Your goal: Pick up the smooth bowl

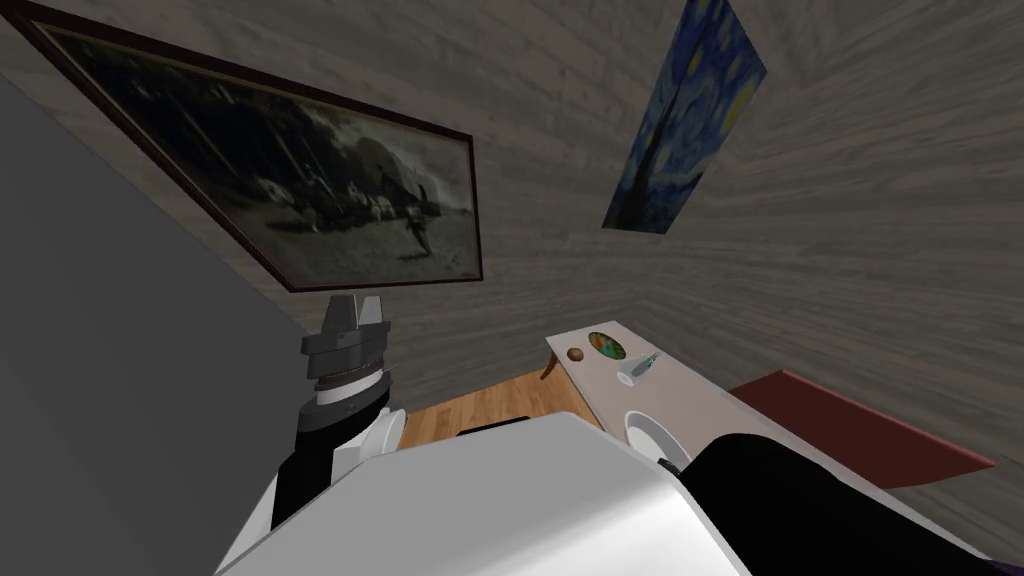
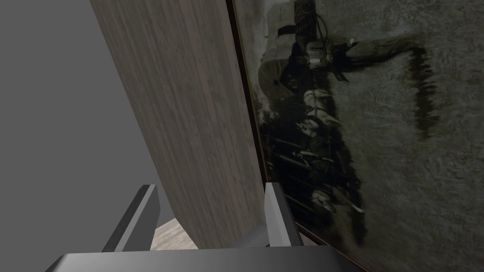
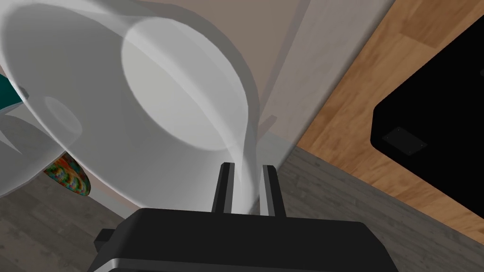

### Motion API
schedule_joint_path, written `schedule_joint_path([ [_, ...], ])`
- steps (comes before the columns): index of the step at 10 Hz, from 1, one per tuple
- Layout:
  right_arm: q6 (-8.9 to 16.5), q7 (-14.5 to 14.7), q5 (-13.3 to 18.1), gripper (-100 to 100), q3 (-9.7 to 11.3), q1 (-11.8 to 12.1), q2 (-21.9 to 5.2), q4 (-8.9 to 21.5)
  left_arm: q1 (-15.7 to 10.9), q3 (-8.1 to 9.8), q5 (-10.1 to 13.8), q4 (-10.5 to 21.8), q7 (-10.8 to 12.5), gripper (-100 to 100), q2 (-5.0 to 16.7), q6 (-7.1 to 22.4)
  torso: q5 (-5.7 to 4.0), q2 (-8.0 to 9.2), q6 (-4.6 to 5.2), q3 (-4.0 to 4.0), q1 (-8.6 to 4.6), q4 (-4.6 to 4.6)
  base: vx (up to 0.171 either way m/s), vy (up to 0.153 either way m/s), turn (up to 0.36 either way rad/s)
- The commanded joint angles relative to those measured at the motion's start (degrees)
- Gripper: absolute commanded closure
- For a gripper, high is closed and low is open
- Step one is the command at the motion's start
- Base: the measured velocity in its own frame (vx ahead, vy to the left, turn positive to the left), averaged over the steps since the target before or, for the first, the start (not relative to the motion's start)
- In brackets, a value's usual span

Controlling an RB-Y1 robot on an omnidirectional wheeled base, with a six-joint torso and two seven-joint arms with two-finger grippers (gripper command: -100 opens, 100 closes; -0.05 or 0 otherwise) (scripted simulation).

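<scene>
One thin rim is all my right gripper (image 3: 248, 188) clamps: the white bowl (image 1: 650, 437) sits lower centre-right of the head frame, on the table (image 1: 690, 385). Risk, I judge: the smooth wall slips or the bowl swings when lifted. My left gripper (image 2: 210, 189) stands released, idle.

Pretty sure this is a room in someone's house, living-room vibe. The grey wood-plank walls (image 1: 850, 200) have art hung on them: a big dark framed painting (image 1: 300, 180) and a blue swirly night-sky print (image 1: 685, 120). There's a warm wooden floor (image 1: 480, 405), and a narrow pale side table (image 1: 700, 390) carries a colourful little plate (image 1: 606, 345) and a white bowl (image 1: 650, 437).
</scene>
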Motion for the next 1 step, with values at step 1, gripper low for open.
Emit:
schedule_joint_path([
  [1, 0.0, 0.0, 0.0, 0, 0.0, 0.0, 0.0, 0.0, 0.0, 0.0, 0.0, 0.0, 0.0, 0, 0.0, 0.0, 0.0, 0.0, 0.0, 0.0, 0.0, 0.0, 0.0, 0.0, 0.0],
])
